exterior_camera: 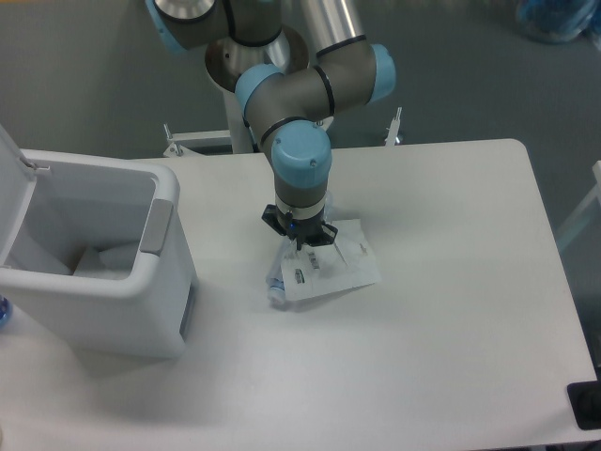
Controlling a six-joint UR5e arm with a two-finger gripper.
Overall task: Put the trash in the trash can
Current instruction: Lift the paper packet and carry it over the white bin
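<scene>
Because the gripper (302, 237) appears closed on the pouch (324, 271) edge, right of the trash can (94, 282), the pouch may slip when lifted, and the bottle (277, 287) beneath could be left.

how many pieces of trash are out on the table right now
2: a white pouch under the gripper, and a clear bottle peeking out beneath the pouch's left edge. More could be hidden under it.

The hand (301, 238) presses down on the white pouch (327, 271), seemingly pinching its top edge. A clear bottle (275, 289) peeks from beneath the pouch. The open trash can (158, 225) stands well left of the pouch on the counter (441, 329).
</scene>
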